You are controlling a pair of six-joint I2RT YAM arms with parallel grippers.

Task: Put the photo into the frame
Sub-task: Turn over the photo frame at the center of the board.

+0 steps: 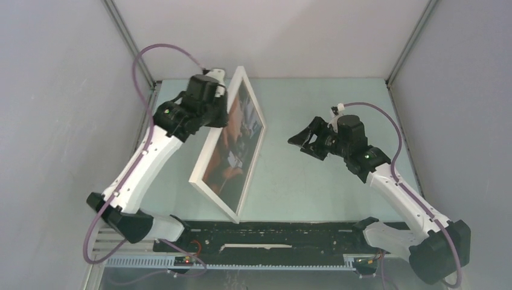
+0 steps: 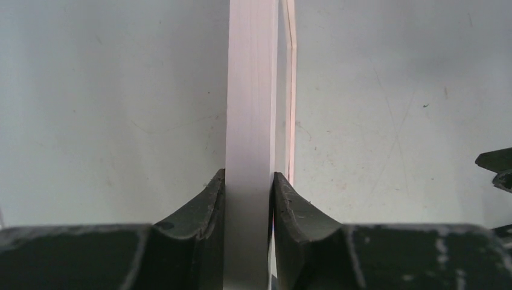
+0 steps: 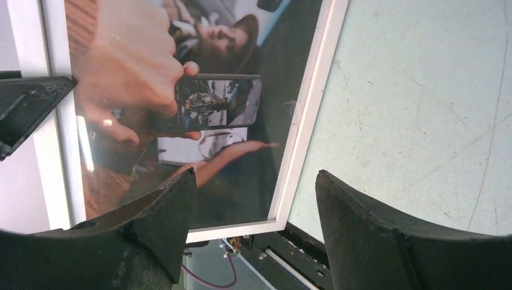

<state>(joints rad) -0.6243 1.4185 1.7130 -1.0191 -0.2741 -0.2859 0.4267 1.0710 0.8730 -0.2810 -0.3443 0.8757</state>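
One pale grey-green table (image 1: 314,175) carries all items. One thin white-faced rectangular frame (image 1: 212,199) stands on edge left of centre, tilted, with its lower corner at the table's near edge. One large glossy dark photo (image 1: 235,145) with reddish-orange tones shows inside its white border. Two black two-finger grippers are present. The left gripper (image 2: 249,181) is clamped on the frame's upper edge, a finger pressed against each face. The right gripper (image 3: 253,181) stands wide apart and empty, clear of the frame.
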